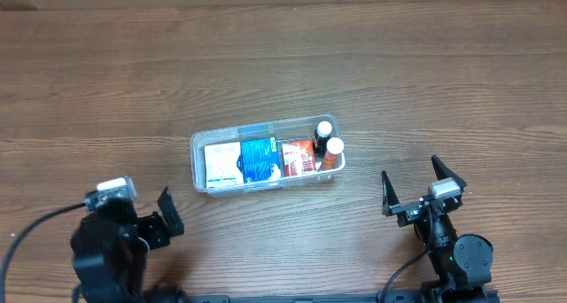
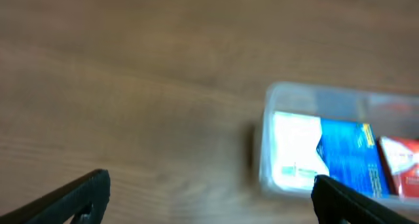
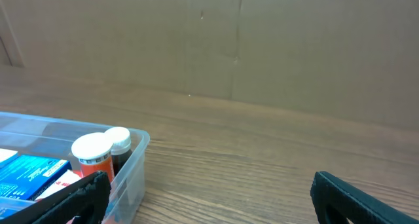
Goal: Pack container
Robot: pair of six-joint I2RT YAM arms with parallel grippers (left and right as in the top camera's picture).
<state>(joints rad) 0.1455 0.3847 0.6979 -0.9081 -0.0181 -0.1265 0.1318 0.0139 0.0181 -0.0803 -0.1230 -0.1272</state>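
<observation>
From overhead, the clear plastic rectangular container sits near the middle of the brown wooden table. Its long axis runs left to right and is slightly tilted, with the right end a little farther from the arms. Inside, a white box, a blue box and a red box lie in a row, and two white-capped bottles stand at the right end. The left gripper and right gripper sit near the front edge, well apart from the container, both spread wide and holding nothing. The left wrist view is blurred: what seems the container's left end lies beyond the right finger. The right wrist view shows the container's right end at lower left, bottles upright inside.
</observation>
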